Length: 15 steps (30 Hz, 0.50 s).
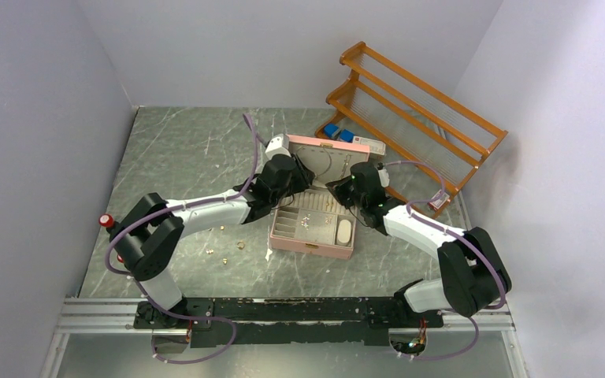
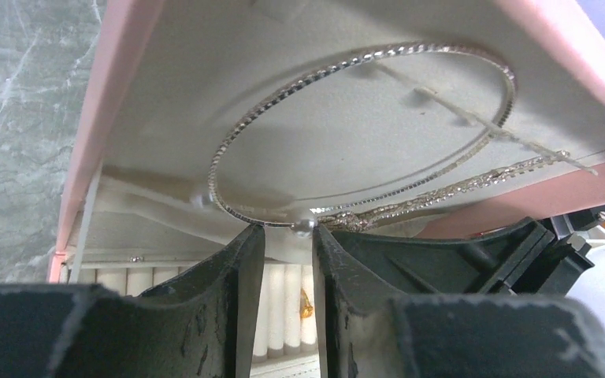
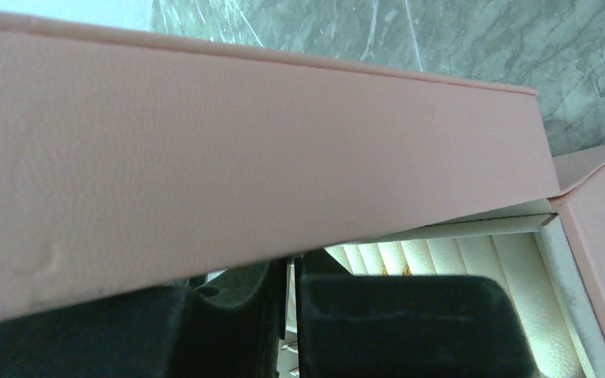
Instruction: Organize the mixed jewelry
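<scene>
Nearest, several small gold rings [image 1: 240, 245] lie loose on the table [image 1: 173, 157], at 8 o'clock from the pink jewelry box [image 1: 313, 245], not yet sorted. Farther in, the left gripper [image 2: 287, 236] stands partly open. It holds nothing, and the bead [image 2: 305, 228] at 6 o'clock of the silvery wire loop [image 2: 362, 53] sits just at its tips. The loop leans on the lid [image 2: 347, 134], probably for hanging. At 3 o'clock, the right gripper [image 3: 291, 264] is almost closed, empty as far as I see, seemingly steadying the lid.
</scene>
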Motion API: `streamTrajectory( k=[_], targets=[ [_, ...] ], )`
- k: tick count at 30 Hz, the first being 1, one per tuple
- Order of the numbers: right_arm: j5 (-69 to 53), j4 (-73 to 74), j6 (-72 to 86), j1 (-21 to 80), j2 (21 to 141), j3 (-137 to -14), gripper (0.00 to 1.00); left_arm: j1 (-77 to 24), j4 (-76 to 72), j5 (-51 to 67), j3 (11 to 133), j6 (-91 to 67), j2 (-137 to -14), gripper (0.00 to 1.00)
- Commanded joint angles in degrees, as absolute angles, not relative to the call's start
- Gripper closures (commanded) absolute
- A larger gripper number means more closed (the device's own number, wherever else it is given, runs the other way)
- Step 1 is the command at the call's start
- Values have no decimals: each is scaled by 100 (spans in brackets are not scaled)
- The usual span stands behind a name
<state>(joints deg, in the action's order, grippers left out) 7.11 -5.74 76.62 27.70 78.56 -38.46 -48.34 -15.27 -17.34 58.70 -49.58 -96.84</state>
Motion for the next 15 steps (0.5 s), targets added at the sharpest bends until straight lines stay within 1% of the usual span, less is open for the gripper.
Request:
streamTrajectory(
  k=[1,9,12,15],
  targets=[
    [621,-557,7554,2751,7717,-3841,92,-4763,-1699,-1662,6193,-4817,-9851,66],
    [588,-545,7626,2725,7660,-3815,93,-4745,-1193,-1581,6449,-4849,-10014,67],
    [600,-528,7650,2711,7639,-3802,93,-4746,-999,-1619,6445,-4950,-9974,65],
    [600,-534,7664,2707,7638,-3798,93,-4742,-931,-1549,6442,-4937,-9956,61]
  ],
)
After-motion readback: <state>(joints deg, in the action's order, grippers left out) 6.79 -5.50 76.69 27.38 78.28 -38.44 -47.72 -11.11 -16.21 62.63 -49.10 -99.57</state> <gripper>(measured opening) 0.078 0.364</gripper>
